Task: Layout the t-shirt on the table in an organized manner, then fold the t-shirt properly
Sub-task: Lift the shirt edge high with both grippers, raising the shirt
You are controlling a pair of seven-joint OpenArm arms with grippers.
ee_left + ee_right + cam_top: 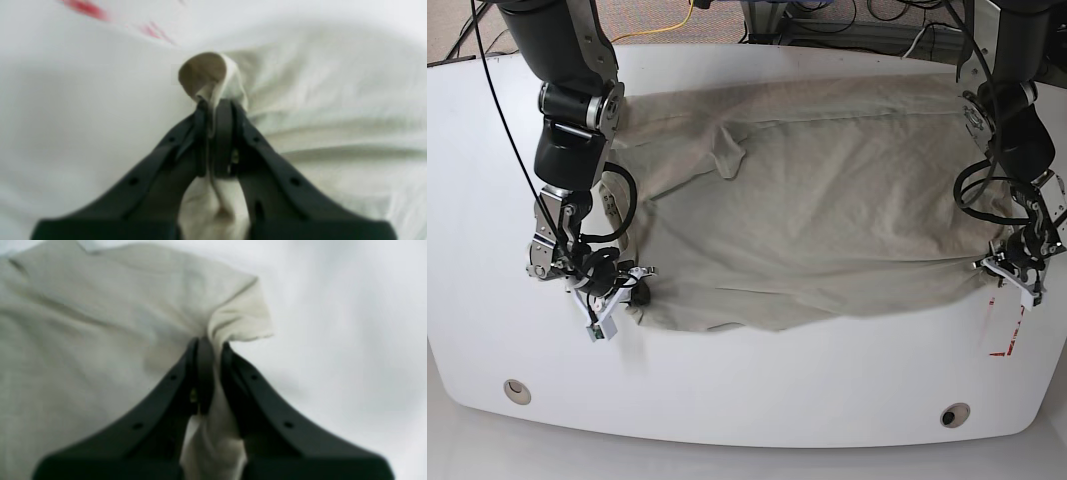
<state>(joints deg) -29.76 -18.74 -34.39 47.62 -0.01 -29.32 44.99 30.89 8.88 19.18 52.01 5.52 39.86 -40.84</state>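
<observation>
Since both arms have cloth in hand, you may list it thus: the t-shirt, pale sage cotton, soft, light and limp, spread wrinkled across the table. Left gripper, jaws pinched together on a bunched corner near the red tape. Right gripper, jaws clamped on the opposite corner. You should judge hems and corners the surest holds; slack cloth will sag and crease.
</observation>
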